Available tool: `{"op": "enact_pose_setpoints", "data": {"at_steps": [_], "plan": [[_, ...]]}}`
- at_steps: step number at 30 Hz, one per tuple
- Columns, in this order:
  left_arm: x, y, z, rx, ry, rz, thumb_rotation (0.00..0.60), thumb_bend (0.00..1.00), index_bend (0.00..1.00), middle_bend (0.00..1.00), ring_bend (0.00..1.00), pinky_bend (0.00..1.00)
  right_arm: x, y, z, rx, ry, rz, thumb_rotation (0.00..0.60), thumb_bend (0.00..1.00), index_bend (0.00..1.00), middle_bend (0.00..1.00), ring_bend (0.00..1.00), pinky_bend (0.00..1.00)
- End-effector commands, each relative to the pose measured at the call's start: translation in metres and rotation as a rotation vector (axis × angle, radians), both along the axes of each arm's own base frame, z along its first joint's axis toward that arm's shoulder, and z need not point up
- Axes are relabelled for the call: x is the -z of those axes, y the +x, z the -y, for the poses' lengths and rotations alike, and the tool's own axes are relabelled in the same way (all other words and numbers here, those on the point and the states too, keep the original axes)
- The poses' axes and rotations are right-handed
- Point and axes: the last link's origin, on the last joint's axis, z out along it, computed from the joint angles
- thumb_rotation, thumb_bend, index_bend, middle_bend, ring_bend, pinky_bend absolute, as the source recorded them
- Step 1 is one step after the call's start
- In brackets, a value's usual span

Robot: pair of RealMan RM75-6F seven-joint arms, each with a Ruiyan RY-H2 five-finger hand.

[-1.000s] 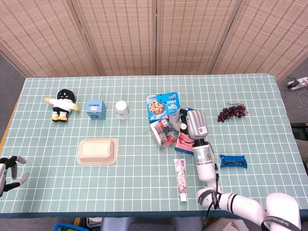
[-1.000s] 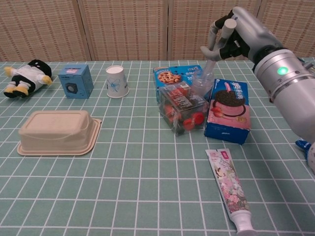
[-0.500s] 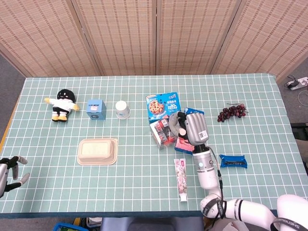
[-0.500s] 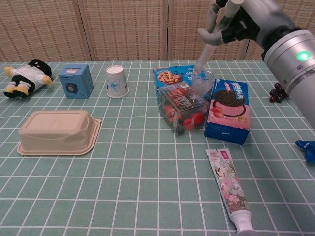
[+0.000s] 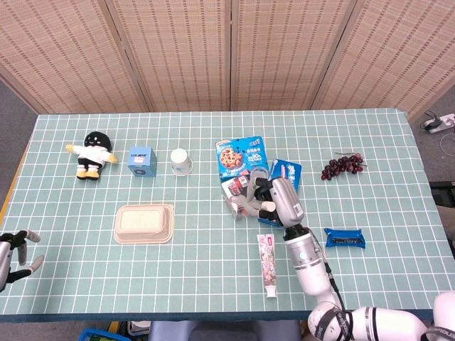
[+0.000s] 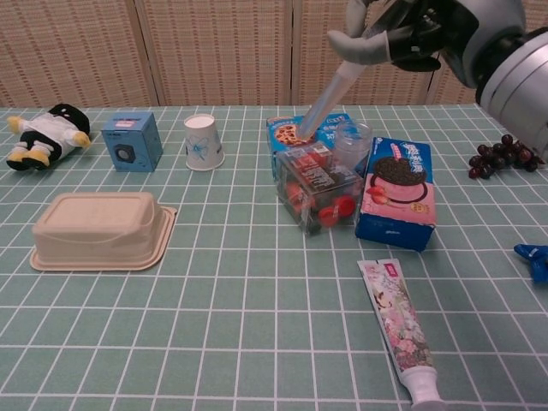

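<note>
Since a second ago the right hand (image 6: 411, 34) has lifted up and swung toward the left of the chest view, and the clear plastic tube (image 6: 330, 90) it pinches went from nearly upright over the cup to a steep slant, its lower tip now hanging just above the blue cookie packet (image 6: 295, 133). Fingers are curled tight around the tube's top end, so it's pinched, not resting on anything. From the head view the same hand (image 5: 274, 199) sits over the middle cluster of stuff.

Left hand (image 5: 13, 249) is way down at the lower left edge of the head view, fingers spread, holding nothing, nowhere near the action.

That cluster: a clear round plastic cup (image 6: 353, 141) sits just behind a clear, glossy plastic box of red bits (image 6: 315, 190), and a blue-and-pink cardboard cookie box (image 6: 396, 193) leans right beside them. Everything there is touching or nearly so, which I guess is why the tube is held from above by its top.

Other bits on the green grid-pattern tabletop (image 6: 214, 325): a floral toothpaste tube (image 6: 398, 330) lying flat at lower right, a beige matte lidded food tray (image 6: 98, 229) on the left, a white paper cup (image 6: 204, 141), a small blue cardboard cube box (image 6: 133, 141), a soft black-and-white plush doll (image 6: 43, 133), dark grapes (image 6: 501, 156) at the right edge.
</note>
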Motion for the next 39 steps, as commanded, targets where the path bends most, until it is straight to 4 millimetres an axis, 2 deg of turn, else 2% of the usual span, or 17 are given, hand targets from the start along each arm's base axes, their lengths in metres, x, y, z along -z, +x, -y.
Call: {"op": "enact_pose_setpoints", "data": {"at_steps": [1,4,10,15,19,25,30,34,39], "plan": [[0.0,0.0,0.0,0.0,-0.001,-0.001,0.6,0.24,0.56,0.74,0.48,0.71,0.0,-0.005,-0.005,-0.006,0.109,0.017,0.6,0.41,0.78,1.0,1.0,1.0],[0.0,0.0,0.001,0.002,0.001,0.0,0.6,0.24,0.56,0.74,0.48,0.71,0.0,-0.01,-0.004,-0.029,0.061,-0.085,0.6,0.41,0.78,1.0,1.0,1.0],[-0.001,0.0,0.001,0.003,0.004,0.002,0.6,0.24,0.56,0.74,0.48,0.71,0.003,-0.01,-0.01,-0.098,-0.129,-0.304,0.6,0.48,0.78,1.0,1.0,1.0],[-0.001,0.001,0.002,0.006,0.004,0.002,0.6,0.24,0.56,0.74,0.48,0.71,0.006,-0.006,-0.019,-0.123,-0.218,-0.394,0.6,0.49,0.78,1.0,1.0,1.0],[-0.001,0.002,0.002,0.008,0.003,0.0,0.6,0.24,0.56,0.74,0.48,0.71,0.007,0.0,-0.024,-0.113,-0.178,-0.303,0.6,0.49,0.78,1.0,1.0,1.0],[-0.001,0.002,0.002,0.009,0.005,0.002,0.6,0.24,0.56,0.74,0.48,0.71,0.001,0.003,-0.032,-0.098,0.063,-0.013,0.6,0.51,0.78,1.0,1.0,1.0],[-0.001,0.002,0.003,0.01,0.003,0.001,0.6,0.24,0.56,0.74,0.48,0.71,-0.004,0.003,-0.035,-0.081,0.186,0.094,0.6,0.51,0.79,1.0,1.0,1.0],[-0.001,0.002,0.002,0.01,0.005,0.001,0.6,0.24,0.56,0.74,0.48,0.71,-0.006,0.0,-0.033,-0.071,0.205,0.077,0.6,0.51,0.79,1.0,1.0,1.0],[-0.001,0.002,0.002,0.01,0.004,0.0,0.6,0.24,0.56,0.74,0.48,0.71,-0.005,-0.01,-0.031,-0.042,0.082,-0.143,0.6,0.51,0.79,1.0,1.0,1.0]]}}
